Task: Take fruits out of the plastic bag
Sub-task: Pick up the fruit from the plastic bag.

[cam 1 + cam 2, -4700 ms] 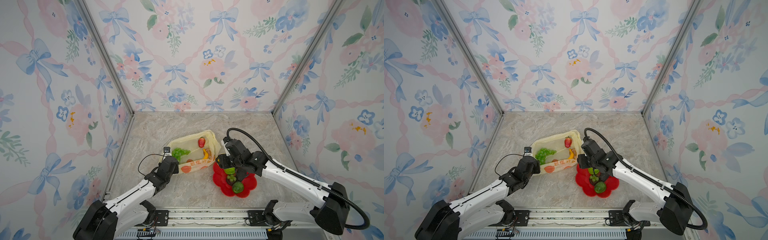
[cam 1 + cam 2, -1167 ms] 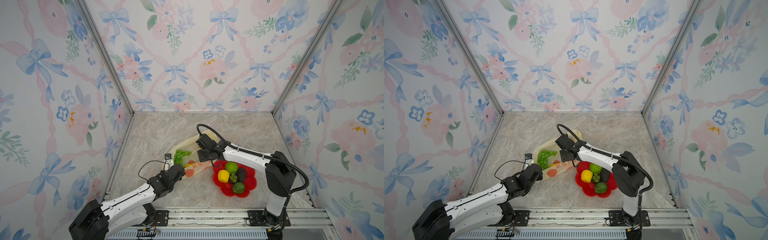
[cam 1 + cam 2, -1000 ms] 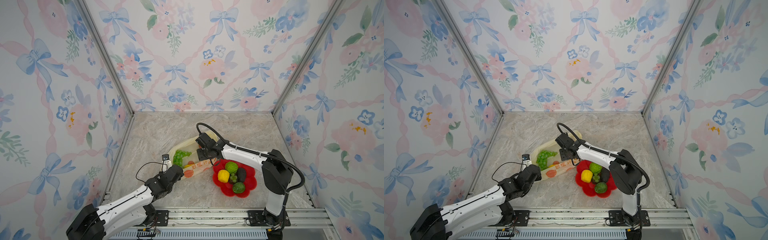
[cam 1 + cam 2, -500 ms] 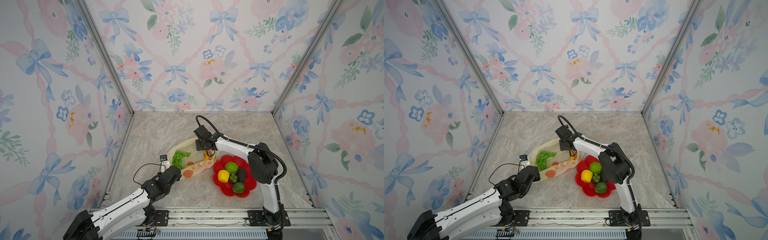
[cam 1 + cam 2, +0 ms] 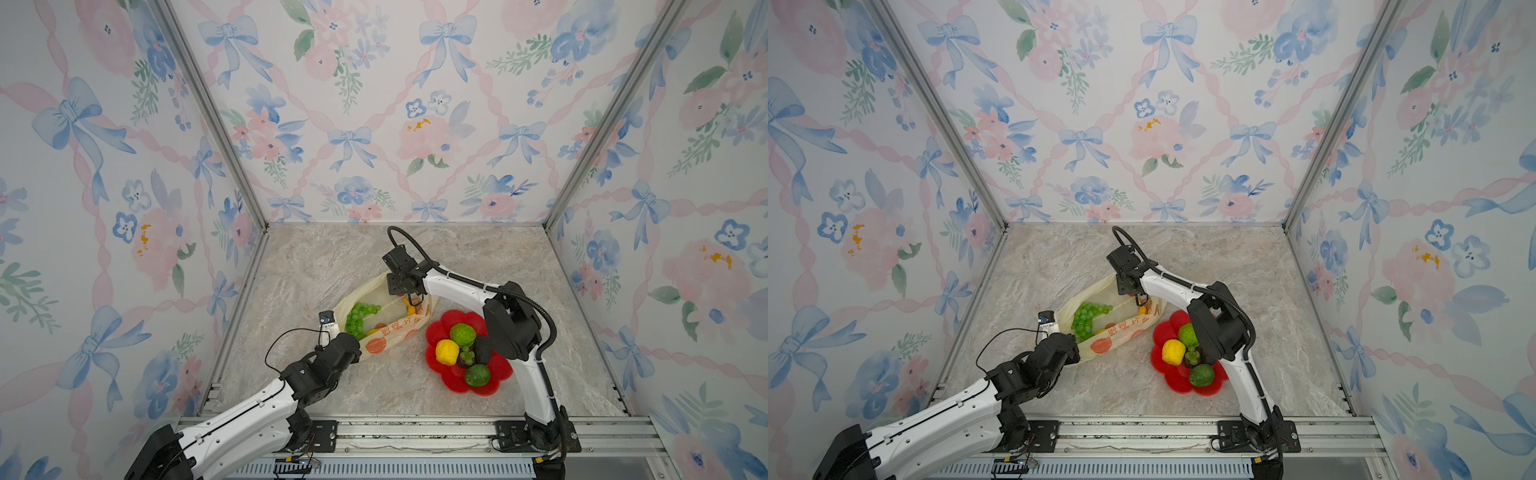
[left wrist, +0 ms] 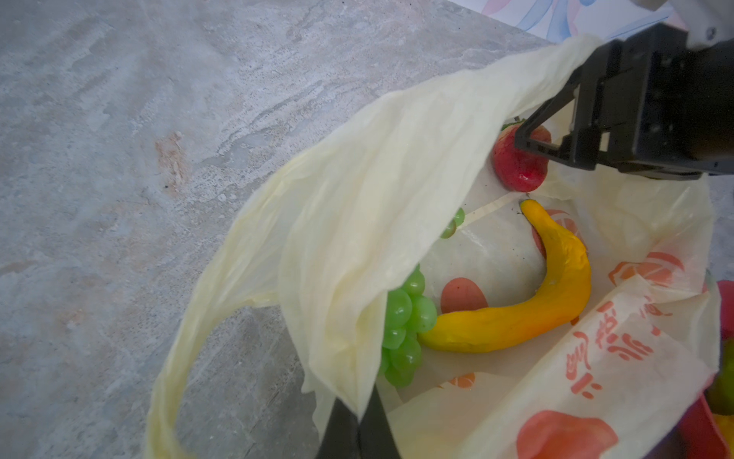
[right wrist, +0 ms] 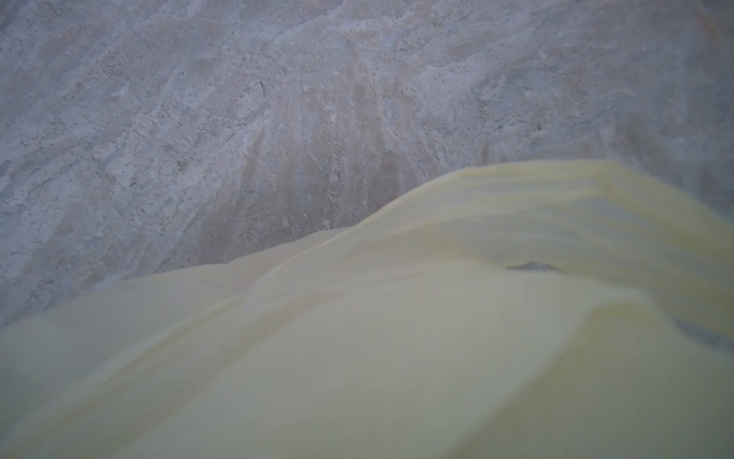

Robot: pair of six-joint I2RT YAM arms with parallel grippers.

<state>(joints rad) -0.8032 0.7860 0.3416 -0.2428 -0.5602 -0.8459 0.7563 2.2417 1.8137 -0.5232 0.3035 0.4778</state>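
Floral wallpaper with blue bows covers the walls (image 5: 374, 124) around a marbled grey desk (image 5: 316, 257). Near the desk's middle lies the bag (image 5: 395, 326), pale yellow with orange print, its mouth held wide. The left tool (image 6: 359, 417) is pinched tight on the bag's rim, the thin plastic caught between its two dark fingers. One loop handle sags onto the desk beside it.

Inside the bag, grapes (image 6: 405, 318) lie against a banana (image 6: 556, 294). A strawberry (image 6: 516, 171) sits farther in, just beyond the banana's tip. The right tool (image 6: 526, 145) reaches into the bag from the far side. One of its fingers crosses in front of the strawberry and the other is hidden, so I cannot tell how wide it stands or whether it grips the berry. The right wrist view gives only blurred bag plastic over the desk.

Just beside the bag, toward the right arm's base, is a red plate (image 5: 494, 388). It holds a green citrus (image 5: 462, 334), a yellow citrus (image 5: 446, 352), an avocado (image 5: 482, 349) and a lime (image 5: 477, 375), with a small grape bunch (image 5: 467, 355) in the middle.
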